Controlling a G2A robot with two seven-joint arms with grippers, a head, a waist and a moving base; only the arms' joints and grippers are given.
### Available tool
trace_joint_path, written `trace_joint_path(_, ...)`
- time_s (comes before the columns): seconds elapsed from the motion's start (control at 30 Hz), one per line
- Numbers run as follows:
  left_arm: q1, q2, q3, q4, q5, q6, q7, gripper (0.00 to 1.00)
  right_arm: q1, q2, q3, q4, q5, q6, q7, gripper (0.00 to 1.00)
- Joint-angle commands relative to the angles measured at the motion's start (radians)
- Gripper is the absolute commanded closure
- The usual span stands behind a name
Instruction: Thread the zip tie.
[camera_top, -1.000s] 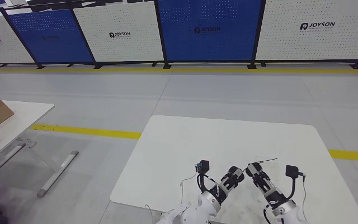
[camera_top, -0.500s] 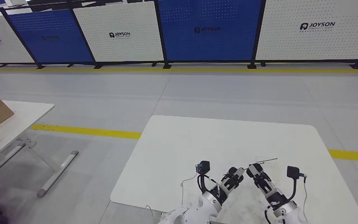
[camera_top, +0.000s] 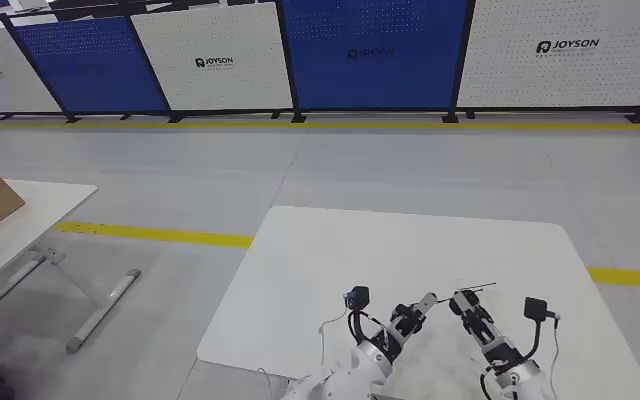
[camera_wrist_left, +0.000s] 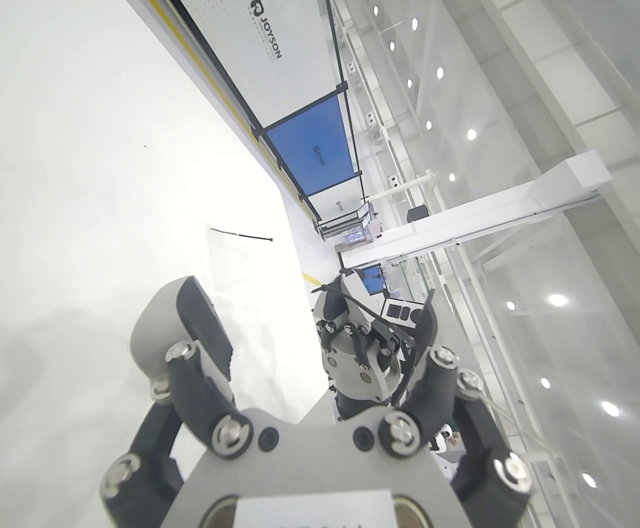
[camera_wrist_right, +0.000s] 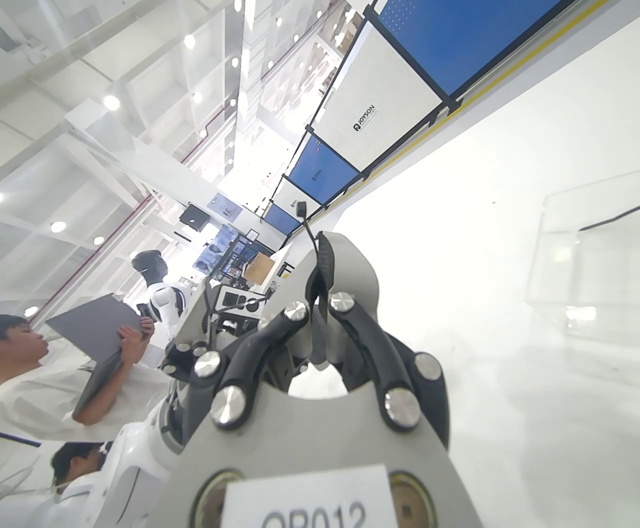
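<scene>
**Zip Tie Gripped, Threading Yet to Come**

On the white table (camera_top: 330, 260) stands a clear box (camera_wrist_right: 585, 265). Near the table's front edge your left gripper (camera_wrist_left: 312, 305) is spread wide and empty. It faces the right gripper (camera_wrist_right: 320, 255), which pinches the black zip tie (camera_wrist_right: 306, 225), head poking past the fingertips. A spare tie (camera_wrist_left: 240, 235) lies by the box. Expect a light, springy, slick strap; grasp the free tail near its tip.

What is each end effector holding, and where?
The right end effector grips the zip tie by its strap below the head; left end effector is open, empty.
</scene>
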Motion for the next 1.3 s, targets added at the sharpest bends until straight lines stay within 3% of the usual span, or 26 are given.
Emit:
trace_joint_path(0.0, 0.001, 0.000, -0.001, -0.001, -0.001, 0.004, 0.004, 0.00, -0.001, 0.000, 0.000, -0.001, 0.002, -0.001, -0.004, 1.00)
trace_joint_path(1.17, 0.001, 0.000, -0.001, -0.001, -0.001, 0.004, 0.004, 0.00, -0.001, 0.000, 0.000, -0.001, 0.002, -0.001, -0.004, 1.00)
trace_joint_path(1.27, 0.002, -0.001, 0.000, 0.000, 0.030, 0.000, 0.033, 0.00, -0.001, 0.000, 0.000, -0.001, 0.002, -0.001, -0.004, 1.00)
